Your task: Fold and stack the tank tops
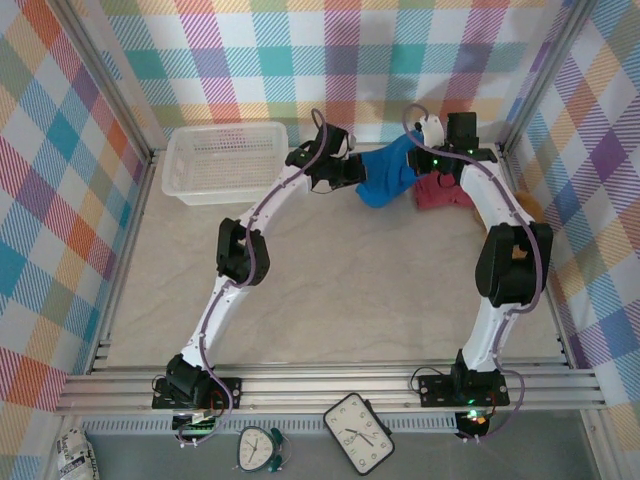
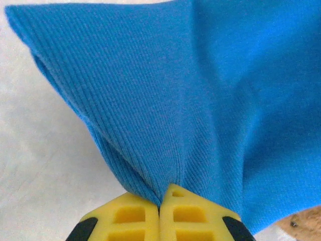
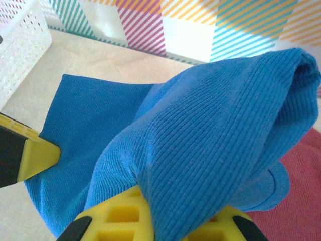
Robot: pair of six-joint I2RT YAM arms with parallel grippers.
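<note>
The bright blue tank top (image 1: 385,172) hangs bunched between my two grippers at the back of the table, lifted off the surface. My left gripper (image 1: 350,172) is shut on one pinched fold of it; in the left wrist view the ribbed blue cloth (image 2: 200,100) fans out from the closed yellow jaws (image 2: 163,198). From the other side, my right gripper (image 1: 425,160) is shut on a thick fold of blue cloth (image 3: 215,125) that drapes over its jaws (image 3: 160,211). A dark red tank top (image 1: 445,192) lies crumpled below the right gripper, also seen as red cloth (image 3: 296,201).
A white mesh basket (image 1: 225,160) stands at the back left, with its corner (image 3: 20,40) near the blue cloth. A bit of brown fur (image 2: 306,221) shows under the blue top. Checked walls close in the back and sides. Two clocks (image 1: 358,432) lie beyond the front rail.
</note>
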